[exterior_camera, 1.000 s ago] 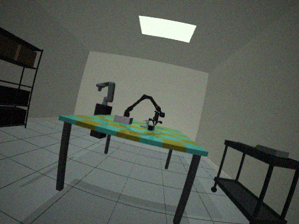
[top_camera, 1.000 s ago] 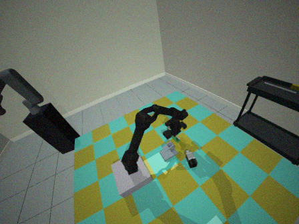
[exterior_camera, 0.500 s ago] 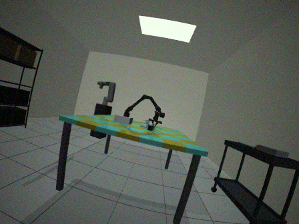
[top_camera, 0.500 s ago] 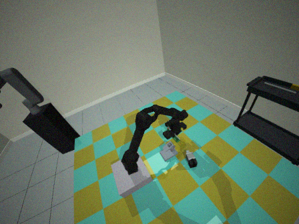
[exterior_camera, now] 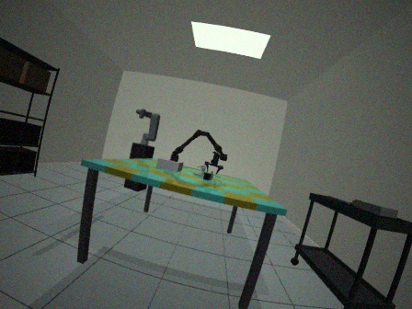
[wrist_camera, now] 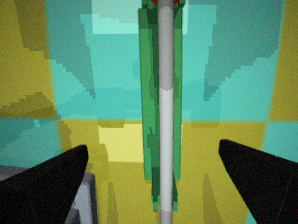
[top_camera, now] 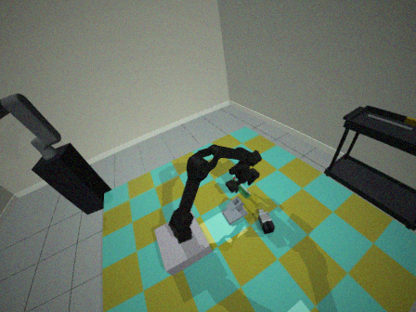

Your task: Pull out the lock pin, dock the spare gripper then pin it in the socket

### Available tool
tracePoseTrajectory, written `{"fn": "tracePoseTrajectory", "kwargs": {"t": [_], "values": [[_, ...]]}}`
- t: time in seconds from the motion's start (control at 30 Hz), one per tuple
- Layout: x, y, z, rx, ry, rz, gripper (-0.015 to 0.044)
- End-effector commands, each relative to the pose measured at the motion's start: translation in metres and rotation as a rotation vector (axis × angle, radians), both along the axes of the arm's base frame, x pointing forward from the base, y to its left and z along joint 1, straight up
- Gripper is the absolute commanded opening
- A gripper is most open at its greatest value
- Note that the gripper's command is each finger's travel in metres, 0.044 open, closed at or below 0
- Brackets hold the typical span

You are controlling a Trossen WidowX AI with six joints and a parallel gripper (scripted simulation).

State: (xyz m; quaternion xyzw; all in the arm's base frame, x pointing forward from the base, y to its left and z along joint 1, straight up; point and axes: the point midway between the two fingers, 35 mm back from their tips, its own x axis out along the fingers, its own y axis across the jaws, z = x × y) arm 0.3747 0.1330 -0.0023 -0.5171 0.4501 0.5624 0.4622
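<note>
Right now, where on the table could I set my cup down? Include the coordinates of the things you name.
There looks to be room on the checks between the spare gripper (top_camera: 266, 222) (exterior_camera: 208, 177) and the table edge facing the cart (top_camera: 337, 150) (exterior_camera: 307, 223). It's crowded around the mount (top_camera: 234, 214), green piece (top_camera: 244, 191) (wrist_camera: 146, 100) and open gripper (top_camera: 241, 185) (exterior_camera: 213, 170) (wrist_camera: 154, 149).
</note>
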Motion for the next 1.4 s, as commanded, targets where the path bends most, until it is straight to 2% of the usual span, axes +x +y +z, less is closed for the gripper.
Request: {"fn": "tracePoseTrajectory", "kwargs": {"t": [0.0,0.83,0.93,1.23,1.37], "values": [[0.000,0.000,0.011,0.000,-0.001,0.000,0.0440],[-0.007,-0.002,0.078,-0.009,0.028,0.000,0.0440],[-0.007,-0.002,0.073,-0.010,0.029,0.000,0.0440],[-0.008,-0.003,0.127,-0.009,0.028,0.000,0.0440],[-0.007,-0.005,0.126,-0.003,0.026,-0.006,0.0440]]}}
